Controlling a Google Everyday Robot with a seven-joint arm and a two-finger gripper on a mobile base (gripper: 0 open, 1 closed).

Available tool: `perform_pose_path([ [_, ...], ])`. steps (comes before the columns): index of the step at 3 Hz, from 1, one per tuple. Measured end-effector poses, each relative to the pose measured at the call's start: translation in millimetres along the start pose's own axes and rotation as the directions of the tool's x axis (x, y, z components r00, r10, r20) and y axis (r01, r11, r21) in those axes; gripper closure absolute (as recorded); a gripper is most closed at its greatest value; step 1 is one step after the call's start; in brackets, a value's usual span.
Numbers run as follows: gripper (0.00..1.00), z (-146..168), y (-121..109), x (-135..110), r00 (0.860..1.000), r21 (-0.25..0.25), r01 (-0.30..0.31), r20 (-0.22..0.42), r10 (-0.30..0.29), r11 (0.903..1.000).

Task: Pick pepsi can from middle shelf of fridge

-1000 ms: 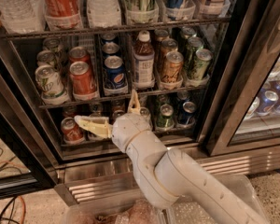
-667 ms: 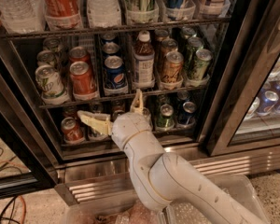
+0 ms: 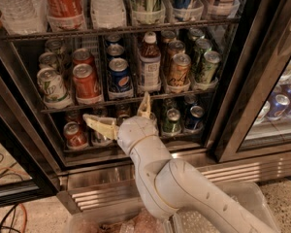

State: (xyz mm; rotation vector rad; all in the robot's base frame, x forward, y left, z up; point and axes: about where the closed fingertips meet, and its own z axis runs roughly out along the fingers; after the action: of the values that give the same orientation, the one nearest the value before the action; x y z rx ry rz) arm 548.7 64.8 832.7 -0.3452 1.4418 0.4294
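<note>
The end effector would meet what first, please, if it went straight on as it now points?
Likely the pepsi can, just above the open end effector below the middle shelf; depth is unclear, so the shelf's front edge could come first.

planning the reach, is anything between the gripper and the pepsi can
Nothing visible blocks it. The pepsi can stands frontmost in its row. The gripper, open, hangs just below it at the middle shelf's front edge. A red can and a bottle flank it closely.

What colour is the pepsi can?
Pepsi can: dark blue, silver top, best in camera view; gripper open below the middle shelf.
</note>
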Motion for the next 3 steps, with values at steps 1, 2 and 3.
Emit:
perform_pose_path([
  [1,0.0,2,0,-1,0.999,0.0,-0.036,0.025,0.036,0.9994],
  [2,0.0,13,-1,-9,0.996,0.002,-0.059,0.063,0.058,0.9983],
  [3,0.0,23,-2,-10,0.994,0.012,-0.071,0.079,0.07,0.9974],
])
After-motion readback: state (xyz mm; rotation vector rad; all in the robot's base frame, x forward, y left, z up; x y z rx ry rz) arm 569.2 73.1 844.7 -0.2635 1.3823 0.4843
